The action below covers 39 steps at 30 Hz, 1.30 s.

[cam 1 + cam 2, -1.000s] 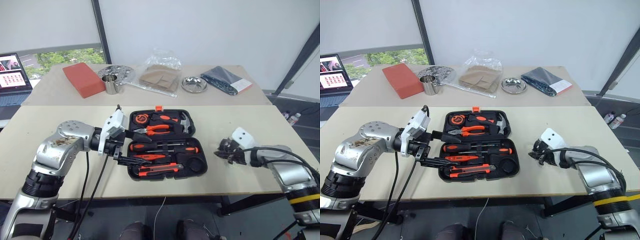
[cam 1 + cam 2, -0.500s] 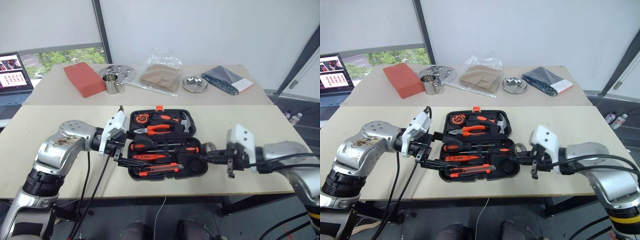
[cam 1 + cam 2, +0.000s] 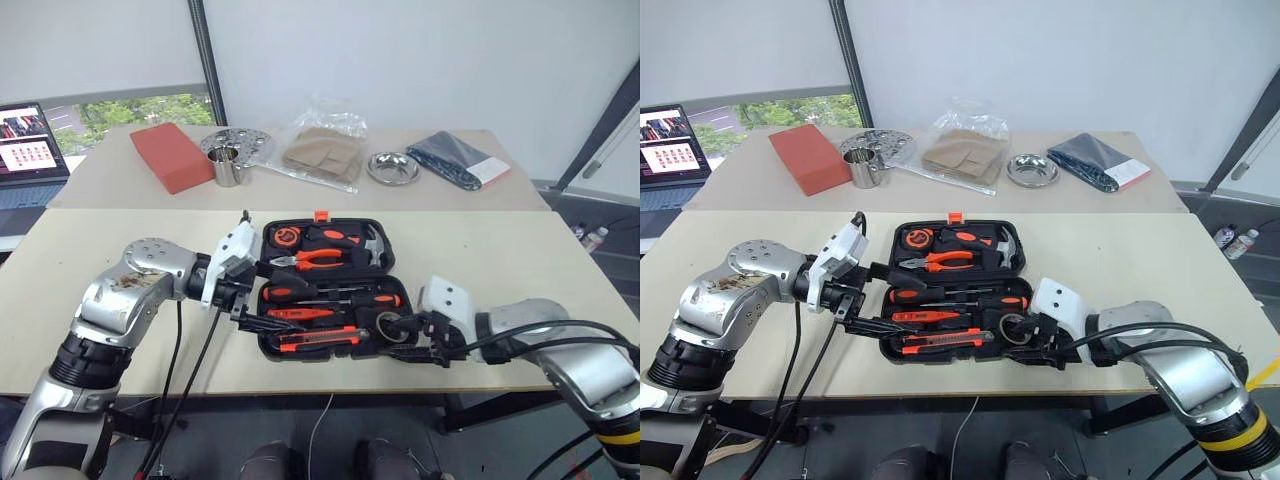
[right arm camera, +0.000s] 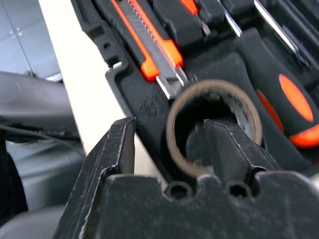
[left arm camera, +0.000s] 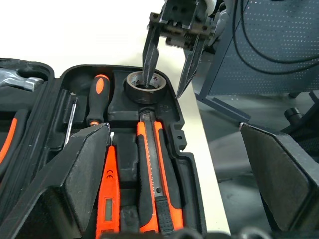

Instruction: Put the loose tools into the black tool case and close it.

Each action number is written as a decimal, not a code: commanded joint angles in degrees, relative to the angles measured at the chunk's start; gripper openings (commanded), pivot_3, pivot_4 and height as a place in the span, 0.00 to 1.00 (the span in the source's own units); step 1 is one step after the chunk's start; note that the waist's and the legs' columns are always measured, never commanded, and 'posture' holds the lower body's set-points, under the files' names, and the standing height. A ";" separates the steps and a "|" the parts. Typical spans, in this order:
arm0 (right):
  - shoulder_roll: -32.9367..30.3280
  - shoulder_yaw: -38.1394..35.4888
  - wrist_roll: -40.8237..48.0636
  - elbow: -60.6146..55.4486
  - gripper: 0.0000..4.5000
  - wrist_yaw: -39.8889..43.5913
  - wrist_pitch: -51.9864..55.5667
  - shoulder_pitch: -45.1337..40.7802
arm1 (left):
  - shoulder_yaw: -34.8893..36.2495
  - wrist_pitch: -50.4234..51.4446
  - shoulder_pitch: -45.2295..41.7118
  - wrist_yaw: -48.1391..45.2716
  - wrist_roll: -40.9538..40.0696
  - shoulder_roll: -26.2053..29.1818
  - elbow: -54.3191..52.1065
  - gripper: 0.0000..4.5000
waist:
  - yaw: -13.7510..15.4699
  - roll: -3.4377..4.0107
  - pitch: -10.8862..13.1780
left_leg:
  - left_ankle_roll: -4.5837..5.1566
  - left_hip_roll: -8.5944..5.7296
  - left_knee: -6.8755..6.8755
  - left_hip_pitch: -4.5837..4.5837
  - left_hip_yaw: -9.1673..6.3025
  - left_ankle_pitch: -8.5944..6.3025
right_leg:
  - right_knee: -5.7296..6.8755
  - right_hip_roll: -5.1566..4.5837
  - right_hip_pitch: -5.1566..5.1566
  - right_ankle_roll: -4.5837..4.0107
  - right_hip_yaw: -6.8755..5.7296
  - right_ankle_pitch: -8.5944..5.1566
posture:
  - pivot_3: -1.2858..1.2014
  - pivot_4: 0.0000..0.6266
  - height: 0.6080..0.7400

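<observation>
Left eye view: two beige tables (image 3: 480,250) before white wall (image 3: 420,60).

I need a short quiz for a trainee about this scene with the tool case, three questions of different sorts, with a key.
1. True or false: the case lies open on the table.
2. Where is the tape roll? A) on the table beside the case B) in the round recess at a corner of the case C) on the far table
3. Fill in: one finger of the right tool is inside the roll's ____.

Key: 1. true. 2. B. 3. hole; the other finger is outside the roll, and the fingers stand apart.
</observation>
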 commanded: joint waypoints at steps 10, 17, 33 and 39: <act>0.14 -4.75 3.64 1.01 0.58 1.93 -1.42 -1.47 | 3.72 -0.40 1.50 2.36 -0.73 1.69 -1.17 1.00 | -0.06 -0.01 0.01 | 0.00 0.01 0.00 0.01 -0.03 0.00 | 0.00 -0.05 0.00 0.08 0.01 -0.04 | 0.52 0.24 0.95; 0.07 -5.78 4.83 2.05 0.58 2.33 -0.50 -3.52 | 3.99 -0.34 2.01 2.82 -0.93 1.96 -1.48 1.00 | 0.15 0.00 0.01 | 0.00 0.00 0.00 -0.04 -0.08 0.00 | -0.03 -0.06 0.00 -0.04 -0.10 0.03 | 0.52 0.24 0.95; -0.34 -15.45 2.53 15.72 0.28 -0.12 -4.78 -3.80 | 8.37 -4.78 9.56 6.18 4.41 7.71 6.00 0.68 | -0.20 0.01 0.02 | 0.00 0.01 -0.01 -0.01 -0.04 0.00 | -0.02 -0.05 -0.03 -0.03 -0.08 0.02 | 0.52 0.24 0.95; 2.74 -9.96 -4.69 26.50 0.00 -0.79 -13.15 -7.12 | 7.65 -11.06 12.50 9.36 9.97 7.44 12.45 0.21 | -0.13 0.05 0.05 | -0.01 0.01 -0.08 -0.03 0.01 -0.01 | -0.02 -0.13 -0.09 -0.05 -0.10 0.00 | 0.52 0.24 0.95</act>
